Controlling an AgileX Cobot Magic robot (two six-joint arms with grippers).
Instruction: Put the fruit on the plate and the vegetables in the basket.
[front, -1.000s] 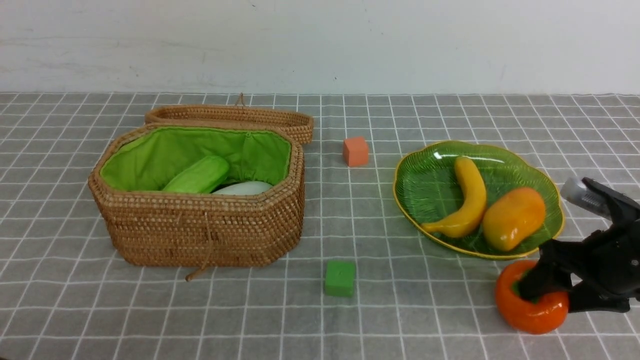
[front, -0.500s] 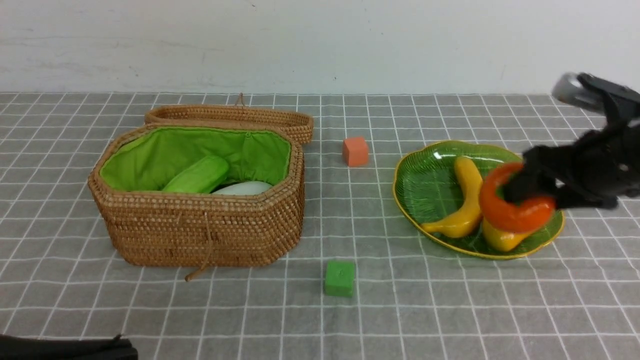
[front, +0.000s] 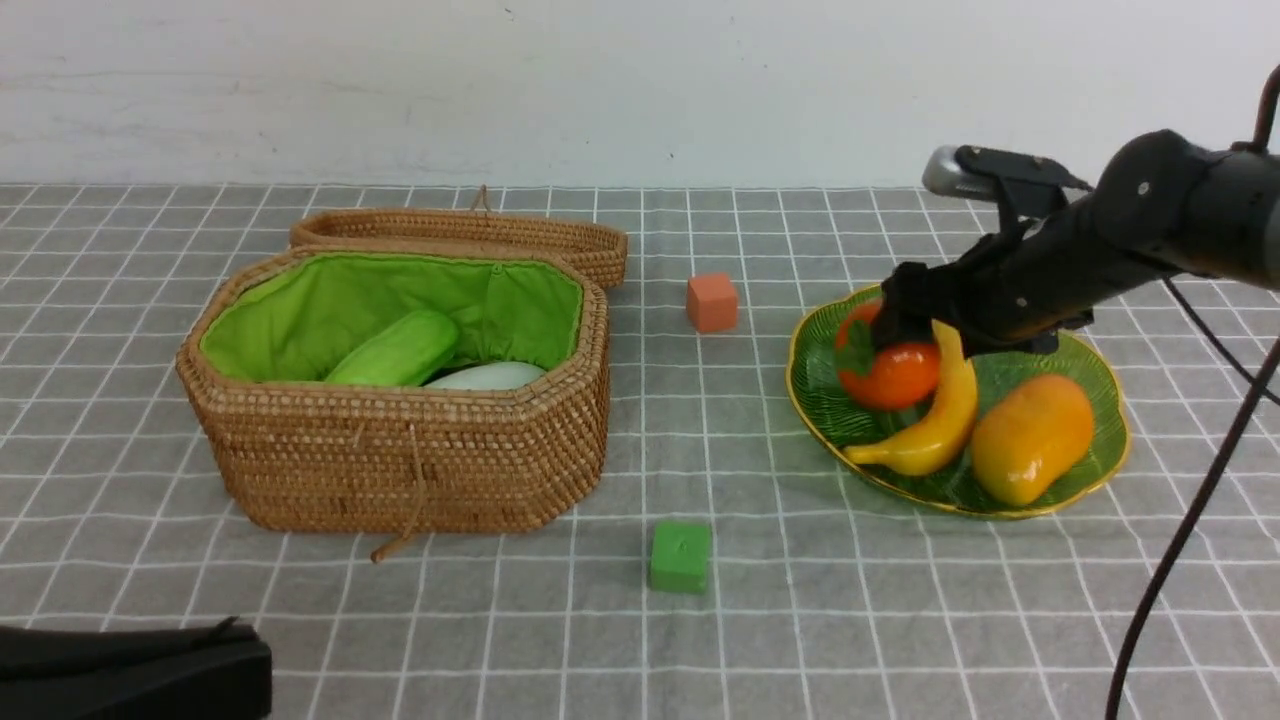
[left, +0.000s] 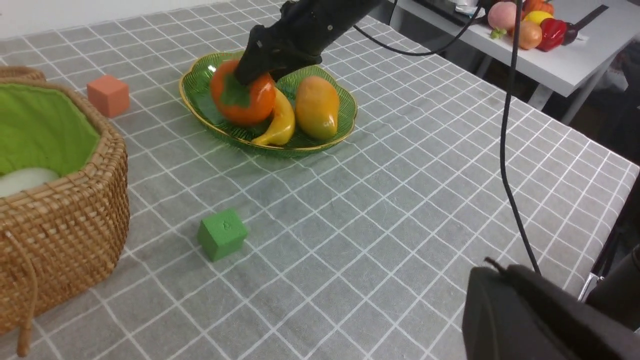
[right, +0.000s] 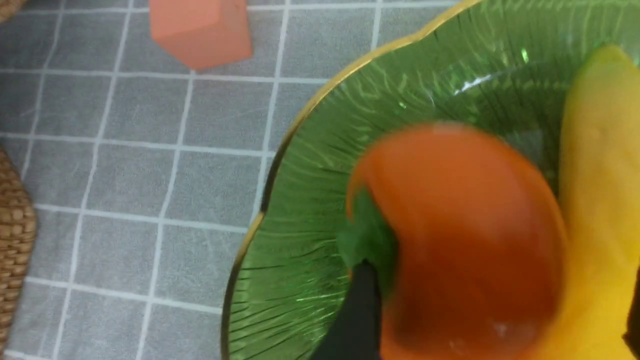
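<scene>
Orange persimmon (front: 888, 372) under right gripper (front: 905, 318)

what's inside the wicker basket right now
Inside the basket, a green cucumber and a white radish show. The near wall hides its floor, so anything else there cannot be seen.

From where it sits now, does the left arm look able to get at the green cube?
Probably yes. The left pincer hovers high at the near edge, and only bare cloth lies between it and the green cube; the basket stands farther back, off that path.
</scene>
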